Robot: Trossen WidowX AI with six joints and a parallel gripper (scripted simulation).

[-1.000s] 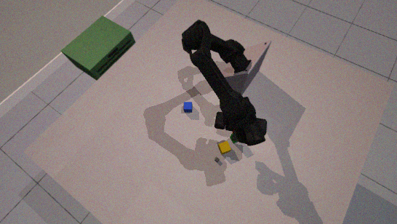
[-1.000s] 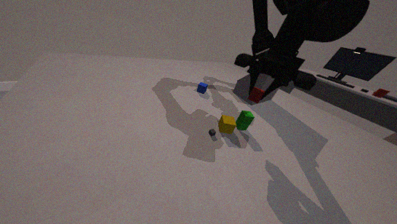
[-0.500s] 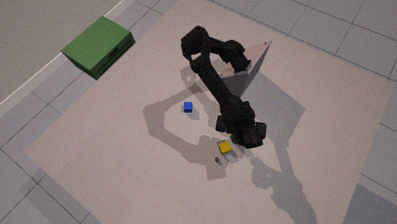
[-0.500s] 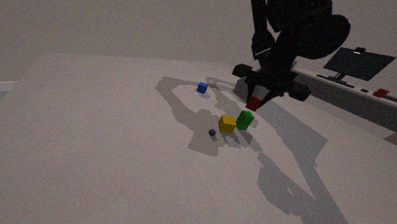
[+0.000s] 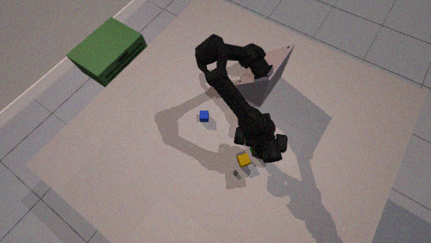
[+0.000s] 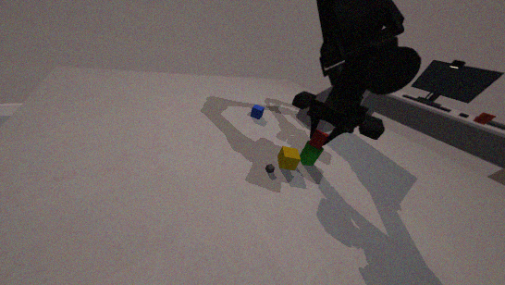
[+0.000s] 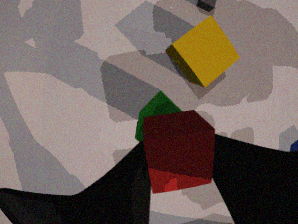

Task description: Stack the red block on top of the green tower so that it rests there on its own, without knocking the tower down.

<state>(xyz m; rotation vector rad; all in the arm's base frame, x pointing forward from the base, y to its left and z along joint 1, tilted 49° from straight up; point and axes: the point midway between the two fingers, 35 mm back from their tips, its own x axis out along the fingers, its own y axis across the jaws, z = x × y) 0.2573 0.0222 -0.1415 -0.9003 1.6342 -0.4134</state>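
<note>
The red block (image 6: 319,138) (image 7: 179,147) is held between the fingers of my gripper (image 6: 320,137) (image 7: 173,143), which is shut on it. The green tower (image 6: 311,154) (image 7: 159,105) stands upright right below the red block. In the exterior view the red block's underside is at or just above the tower's top; whether they touch I cannot tell. In the wrist view the red block covers much of the tower, and a green corner shows beyond it. In the top view the arm hides nearly all of the tower and the red block.
A yellow block (image 5: 244,159) (image 6: 289,158) (image 7: 206,51) stands close beside the green tower. A small dark object (image 5: 236,173) (image 6: 270,168) (image 7: 206,5) lies just past it. A blue block (image 5: 204,116) (image 6: 257,111) lies farther off. A slanted grey panel (image 5: 254,91) stands by the arm's base.
</note>
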